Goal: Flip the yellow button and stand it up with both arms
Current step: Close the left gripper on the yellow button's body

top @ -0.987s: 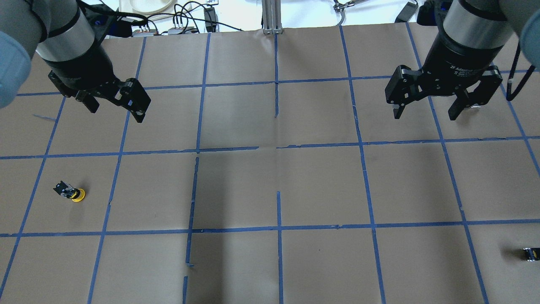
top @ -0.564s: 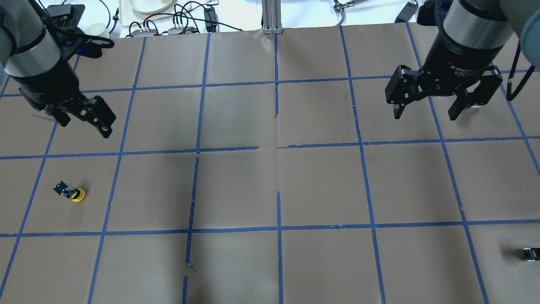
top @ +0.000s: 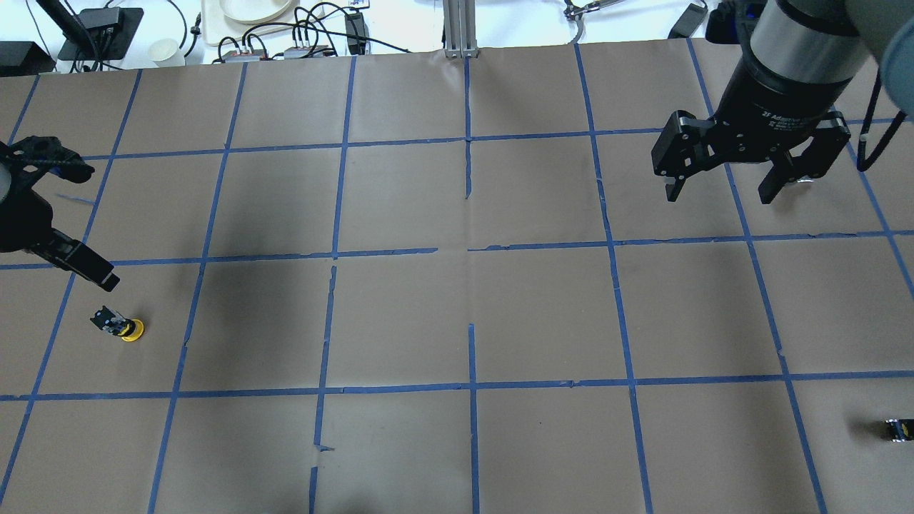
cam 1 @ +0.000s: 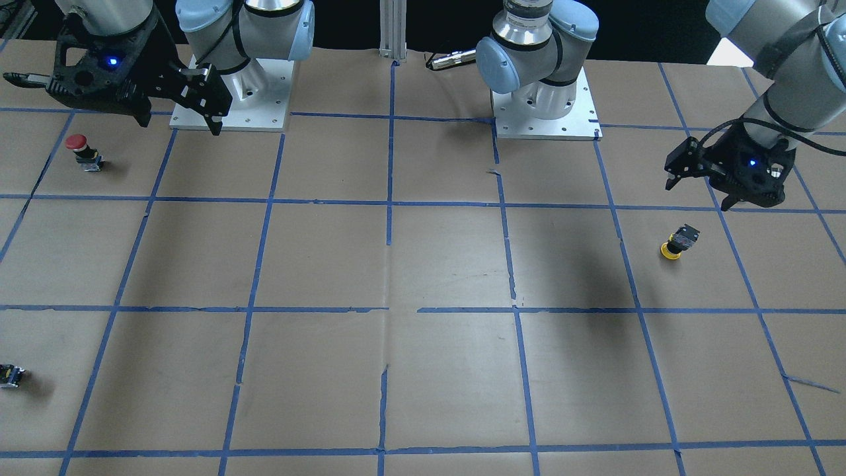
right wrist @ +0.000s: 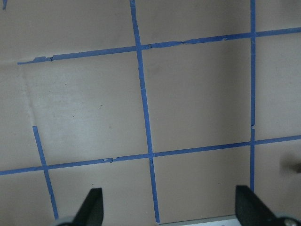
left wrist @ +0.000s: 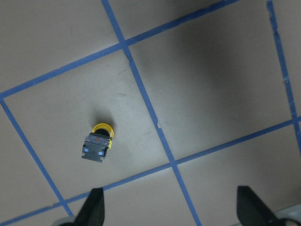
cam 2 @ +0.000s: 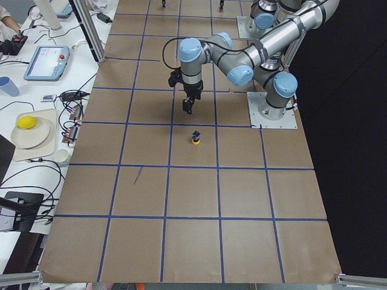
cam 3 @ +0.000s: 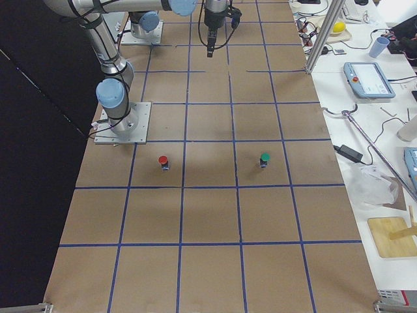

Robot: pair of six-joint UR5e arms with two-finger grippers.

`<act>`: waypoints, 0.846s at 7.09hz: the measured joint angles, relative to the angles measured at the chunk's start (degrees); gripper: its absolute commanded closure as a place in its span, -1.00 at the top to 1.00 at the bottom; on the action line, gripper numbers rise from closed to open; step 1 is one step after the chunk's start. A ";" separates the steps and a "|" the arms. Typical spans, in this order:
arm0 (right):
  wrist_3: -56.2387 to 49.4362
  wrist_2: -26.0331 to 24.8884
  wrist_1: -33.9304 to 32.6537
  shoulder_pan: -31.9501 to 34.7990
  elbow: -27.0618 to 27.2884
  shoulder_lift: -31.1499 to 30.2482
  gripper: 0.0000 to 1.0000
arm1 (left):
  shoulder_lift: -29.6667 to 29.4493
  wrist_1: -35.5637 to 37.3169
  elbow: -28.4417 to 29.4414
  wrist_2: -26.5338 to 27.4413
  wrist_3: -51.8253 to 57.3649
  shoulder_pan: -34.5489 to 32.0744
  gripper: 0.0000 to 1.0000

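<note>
The yellow button (top: 123, 326) stands upside down on the brown paper at the table's left, on its cap. It also shows in the front view (cam 1: 677, 242) and the left wrist view (left wrist: 98, 141). My left gripper (cam 1: 702, 192) hovers just behind it, open and empty. Only one of its fingers (top: 87, 266) shows in the overhead view. Its open jaws frame the bottom of the left wrist view (left wrist: 171, 213). My right gripper (top: 721, 191) hangs open and empty over the far right of the table, far from the button.
A red-capped button (cam 1: 82, 151) stands near the right arm's base plate (cam 1: 198, 120). A green-capped button (cam 3: 264, 158) stands further out. The red-capped one shows at the overhead view's right edge, its cap cut off. Cables and a plate (top: 246, 8) lie beyond the table's far edge.
My left arm has swung left and toward the near side, from the table's far left to just behind the yellow button. The right arm and the button have not moved.
</note>
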 measured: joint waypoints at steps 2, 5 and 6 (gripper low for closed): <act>0.01 0.14 0.00 0.00 0.00 0.05 1.00 | -1.96 8.08 -5.48 -4.66 6.01 5.14 0.99; 0.09 0.56 0.00 0.00 0.07 0.05 1.00 | -7.47 16.38 -7.45 -6.48 11.90 8.63 0.99; 0.10 0.61 0.00 0.00 0.07 0.06 1.00 | -8.05 17.43 -8.28 -6.47 12.57 8.65 0.99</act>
